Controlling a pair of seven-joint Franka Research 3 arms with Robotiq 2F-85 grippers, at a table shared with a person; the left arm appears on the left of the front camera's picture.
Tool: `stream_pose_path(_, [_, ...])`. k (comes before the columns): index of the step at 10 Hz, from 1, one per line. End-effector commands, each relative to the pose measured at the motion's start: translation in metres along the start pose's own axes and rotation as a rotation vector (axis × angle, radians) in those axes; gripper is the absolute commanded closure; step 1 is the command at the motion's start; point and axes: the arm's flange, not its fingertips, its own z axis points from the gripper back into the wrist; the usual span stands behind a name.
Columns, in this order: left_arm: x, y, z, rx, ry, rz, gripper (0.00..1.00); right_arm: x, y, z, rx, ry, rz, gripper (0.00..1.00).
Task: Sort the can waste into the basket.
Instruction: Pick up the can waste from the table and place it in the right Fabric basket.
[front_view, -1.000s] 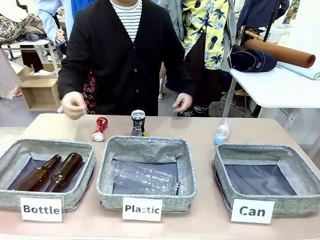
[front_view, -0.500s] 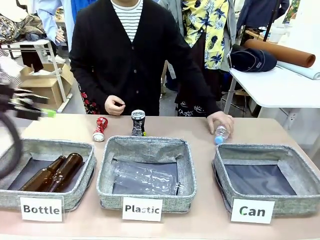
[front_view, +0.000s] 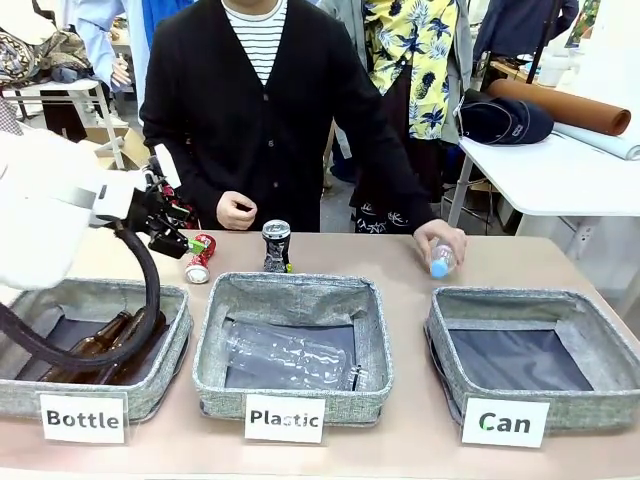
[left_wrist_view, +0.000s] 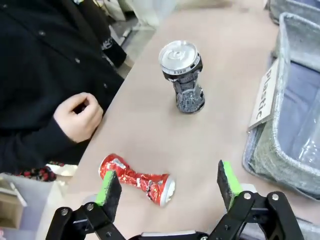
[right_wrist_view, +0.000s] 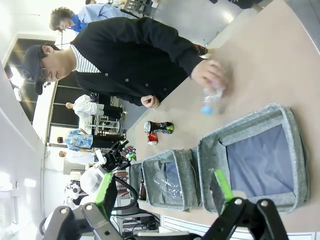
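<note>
Left gripper (left_wrist_view: 167, 182) spread wide, nothing held, hovering by red can (left_wrist_view: 136, 179) lying on its side on table (left_wrist_view: 150, 125). Dark can (left_wrist_view: 183, 75) upright beyond. Can basket (front_view: 532, 301) far right, well apart from both. Right gripper (right_wrist_view: 163, 187) released, empty. Person's hand (front_view: 440, 238) on plastic bottle (front_view: 441, 264).

Left arm (front_view: 40, 215): white rounded shell, thick black cable (front_view: 152, 290) looping beneath, above the desk's (front_view: 400, 250) left end.
Left end effector (left_wrist_view: 167, 181): black linkage fingers with visible pivot screws, green pads (left_wrist_view: 106, 187).
Right end effector (right_wrist_view: 163, 186): same black build, green pads.
Person beyond the desk: black buttoned cardigan (front_view: 250, 120) with long sleeves, black-and-white striped shirt (front_view: 255, 30) underneath.
</note>
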Motion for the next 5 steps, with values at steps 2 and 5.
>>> stream_pose_path(2, [-0.013, 0.002, 0.024, -0.001, 0.02, 0.023, 0.0, 0.003, 0.0, 0.0, 0.028, -0.012, 0.023, 0.0])
stream_pose_path(5, [-0.009, 0.028, 0.01, -0.084, 0.015, 0.012, 0.0, 0.003, 0.0, 0.0, 0.028, -0.012, 0.023, 0.0])
